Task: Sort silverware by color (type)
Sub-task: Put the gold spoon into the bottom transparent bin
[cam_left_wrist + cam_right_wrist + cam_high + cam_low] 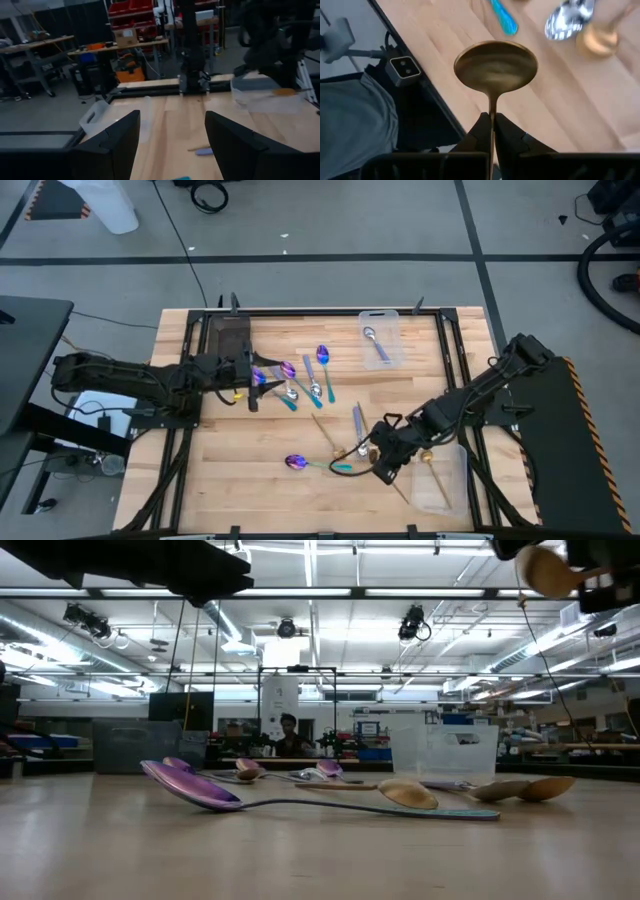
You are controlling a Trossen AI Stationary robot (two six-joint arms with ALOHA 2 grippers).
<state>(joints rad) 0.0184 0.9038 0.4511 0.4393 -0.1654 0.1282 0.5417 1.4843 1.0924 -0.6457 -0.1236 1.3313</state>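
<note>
High view, right arm: reaches from the counter's right edge toward the front middle; the right gripper (388, 463) is there, holding a gold spoon (427, 457).
High view, left arm: stretches in from the left edge; the left gripper (252, 376) hovers at the near end of a cluster of spoons (300, 380) with purple or silver bowls and teal or lavender handles.
High view, other silverware: one silver spoon (376, 344) lies in a clear bin (381, 317) at the back; a purple-bowled spoon (312, 464) lies alone at the front; a second clear bin (445, 480) stands at front right, just beside the right gripper.
Low view: only this view shows height; the gold spoon (545, 570) hangs well above the counter (320, 850), while the purple-bowled spoon (300, 800) rests flat in front.
Left wrist view: the jaws stand wide apart with nothing between them; counter with a few spoons and two clear bins (95, 117) lie ahead.
Right wrist view: the jaws are clamped together on the gold spoon (495, 65) by its thin handle, bowl pointing away, over the counter's edge.
</note>
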